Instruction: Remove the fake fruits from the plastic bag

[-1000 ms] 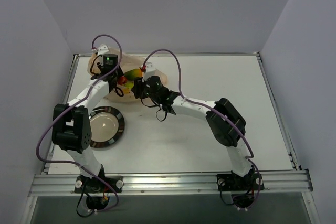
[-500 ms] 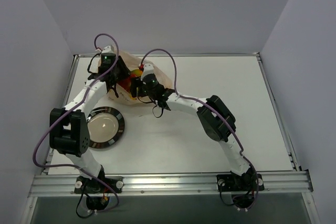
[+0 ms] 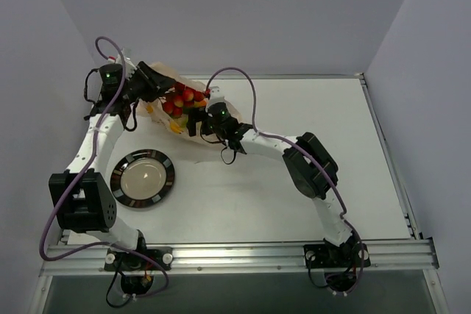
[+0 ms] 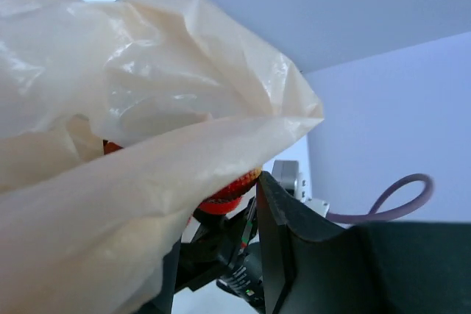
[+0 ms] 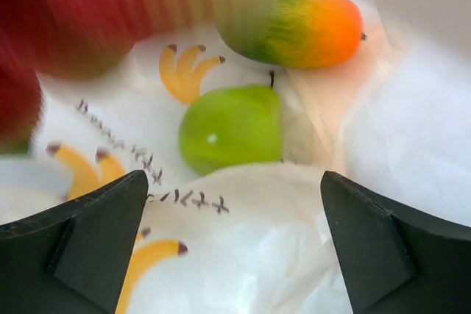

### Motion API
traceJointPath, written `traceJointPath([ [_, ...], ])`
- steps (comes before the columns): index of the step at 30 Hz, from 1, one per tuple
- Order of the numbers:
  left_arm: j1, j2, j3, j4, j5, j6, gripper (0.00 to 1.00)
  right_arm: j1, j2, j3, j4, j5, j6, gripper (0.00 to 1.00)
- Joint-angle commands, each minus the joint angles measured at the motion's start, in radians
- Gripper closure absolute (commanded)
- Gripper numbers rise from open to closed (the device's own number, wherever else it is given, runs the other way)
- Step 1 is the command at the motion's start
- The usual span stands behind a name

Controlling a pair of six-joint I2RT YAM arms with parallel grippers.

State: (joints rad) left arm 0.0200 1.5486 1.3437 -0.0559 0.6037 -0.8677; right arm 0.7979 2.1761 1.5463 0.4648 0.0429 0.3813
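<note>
The plastic bag [image 4: 184, 86] is seen as thin, translucent peach film, crinkled and faintly shiny, with banana shapes printed on it. Against the bag's film, a pear [image 5: 232, 126] and a mango [image 5: 302, 20] are shown in smooth, glossy plastic. The red pieces [image 3: 180, 99] at the bag are glossy too. Near the bag, a plate [image 3: 114, 179] is rimmed in shiny black. The table [image 3: 309, 204] under the bag is matt white.

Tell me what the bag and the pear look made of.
The bag: thin plastic film, translucent peach, crinkled with shiny creases, printed bananas. The pear: probably hard moulded plastic, glossy green, with a small bright highlight.
</note>
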Motion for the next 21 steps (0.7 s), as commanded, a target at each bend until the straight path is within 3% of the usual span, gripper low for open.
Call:
traceJointPath([
  [1, 0.047, -0.044, 0.055, 0.142, 0.159, -0.117, 0.98, 0.000, -0.166, -0.050, 0.069, -0.032, -0.022, 0.00],
  [4, 0.054, -0.038, 0.103, 0.103, 0.145, -0.096, 0.98, -0.014, -0.247, -0.109, 0.086, -0.113, -0.021, 0.00],
  [9, 0.052, -0.025, 0.083, 0.191, 0.179, -0.183, 0.98, -0.012, -0.338, -0.149, 0.052, -0.205, -0.009, 0.00],
  [13, 0.052, -0.008, -0.003, 0.411, 0.249, -0.370, 0.98, -0.014, -0.392, -0.192, 0.058, -0.284, 0.037, 0.00],
  [15, 0.041, 0.001, -0.003, 0.372, 0.225, -0.335, 0.98, -0.006, -0.401, -0.207, 0.057, -0.273, 0.041, 0.01],
  [16, 0.023, 0.004, 0.032, 0.253, 0.203, -0.236, 0.98, 0.010, -0.407, -0.203, 0.048, -0.252, 0.030, 0.02],
  [19, -0.008, 0.033, 0.106, 0.064, 0.096, -0.061, 0.98, 0.018, -0.418, -0.167, -0.008, -0.244, -0.011, 0.20],
  [20, -0.044, 0.044, 0.157, 0.016, 0.075, -0.030, 0.98, 0.012, -0.427, -0.169, -0.008, -0.250, -0.015, 0.36],
  [21, -0.051, 0.063, 0.185, -0.017, 0.020, -0.002, 0.98, 0.008, -0.441, -0.173, -0.003, -0.258, -0.018, 0.45],
])
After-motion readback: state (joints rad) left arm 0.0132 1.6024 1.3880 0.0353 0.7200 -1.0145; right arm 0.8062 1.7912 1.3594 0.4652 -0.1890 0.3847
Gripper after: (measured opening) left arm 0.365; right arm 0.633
